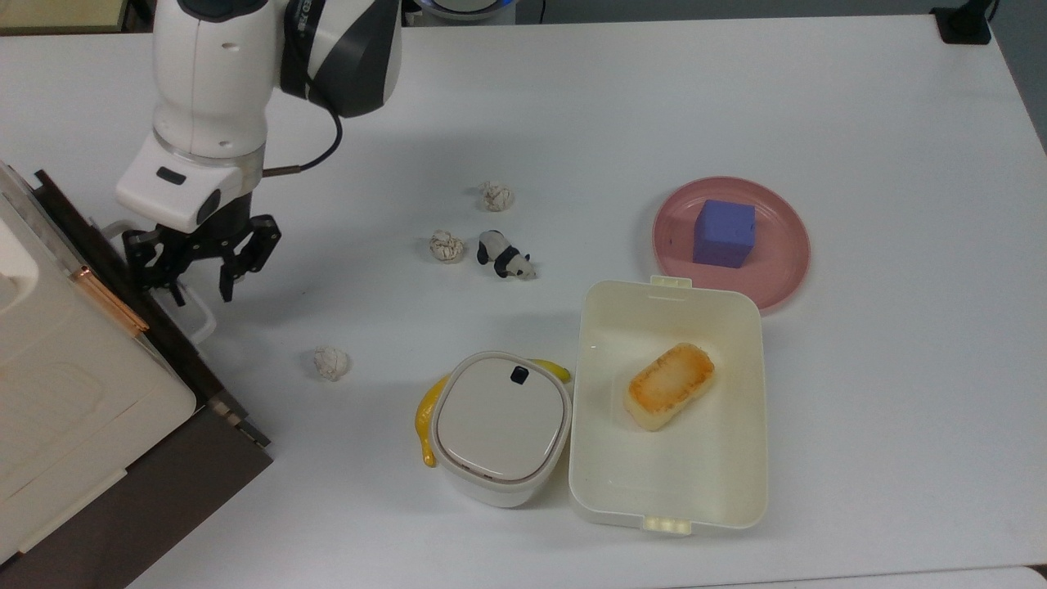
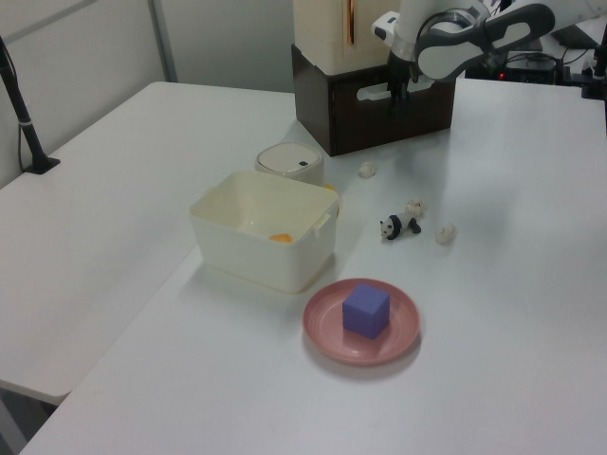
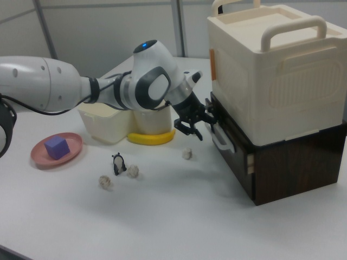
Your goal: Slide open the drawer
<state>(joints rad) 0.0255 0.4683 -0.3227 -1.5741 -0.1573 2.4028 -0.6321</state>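
The drawer (image 1: pixel 176 348) is the dark brown front panel under the white appliance at the top view's left, with a white bar handle (image 1: pixel 200 321). It stands slightly out from its dark wooden cabinet (image 3: pixel 293 162). My gripper (image 1: pixel 198 290) points down at the handle, one finger on each side of the bar, about half open. In the right view the gripper (image 3: pixel 205 125) sits at the handle (image 3: pixel 222 142) in front of the drawer (image 3: pixel 238 154). In the left view the gripper (image 2: pixel 395 95) is against the drawer (image 2: pixel 379 112) at the back.
A cream appliance (image 1: pixel 57 360) with a copper strip sits on the cabinet. A crumpled paper ball (image 1: pixel 331 362) lies near the drawer front. Farther right are two more balls, a panda toy (image 1: pixel 505 255), a lidded pot (image 1: pixel 499 425), a banana (image 1: pixel 425 421), a lunch box (image 1: pixel 740 343) and a pink plate (image 1: pixel 785 245).
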